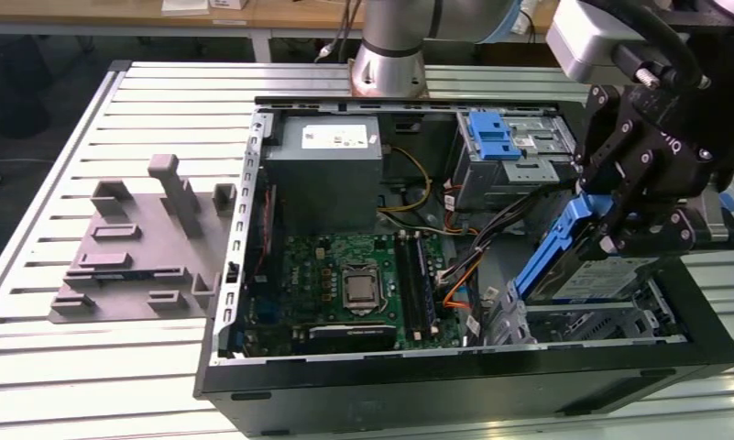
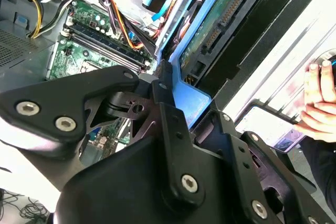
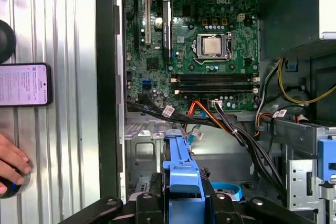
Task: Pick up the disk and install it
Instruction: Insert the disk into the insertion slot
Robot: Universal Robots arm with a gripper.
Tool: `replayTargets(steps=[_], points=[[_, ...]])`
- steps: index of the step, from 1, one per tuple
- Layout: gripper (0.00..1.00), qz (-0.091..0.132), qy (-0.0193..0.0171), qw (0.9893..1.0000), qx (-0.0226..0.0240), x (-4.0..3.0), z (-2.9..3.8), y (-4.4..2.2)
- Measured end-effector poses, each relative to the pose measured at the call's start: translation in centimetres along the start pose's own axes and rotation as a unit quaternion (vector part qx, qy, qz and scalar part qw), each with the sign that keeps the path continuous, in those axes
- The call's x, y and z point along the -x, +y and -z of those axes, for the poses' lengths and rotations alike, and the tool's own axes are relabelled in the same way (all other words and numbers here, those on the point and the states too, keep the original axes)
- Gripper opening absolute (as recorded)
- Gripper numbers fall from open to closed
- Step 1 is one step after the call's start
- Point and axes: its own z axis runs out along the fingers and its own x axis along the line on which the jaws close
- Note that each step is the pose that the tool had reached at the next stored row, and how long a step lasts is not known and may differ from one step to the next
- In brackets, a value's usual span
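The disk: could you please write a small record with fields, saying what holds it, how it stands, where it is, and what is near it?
holder: tool, shut on the disk by its blue bracket
pose: tilted, upper end in the tool, lower end down in the case
place: inside the open computer case, at the exterior view's right, over the metal bay
installed: not yet seated, as far as the views show
nearby: motherboard, cables
outside the case: a phone on the table, a person's hand near it

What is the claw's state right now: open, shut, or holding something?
Claw: shut on the disk, gripping its blue bracket, tilted over the open computer case.
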Motion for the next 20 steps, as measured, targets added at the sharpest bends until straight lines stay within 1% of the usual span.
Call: replayTargets(steps=[9, 20], points=[[0.37, 0.000, 0.0000, 1.0000, 0.0000, -0.01, -0.27, 0.00], [0.38, 0.000, 0.0001, 1.0000, 0.0000, -0.01, -0.29, 0.00]])
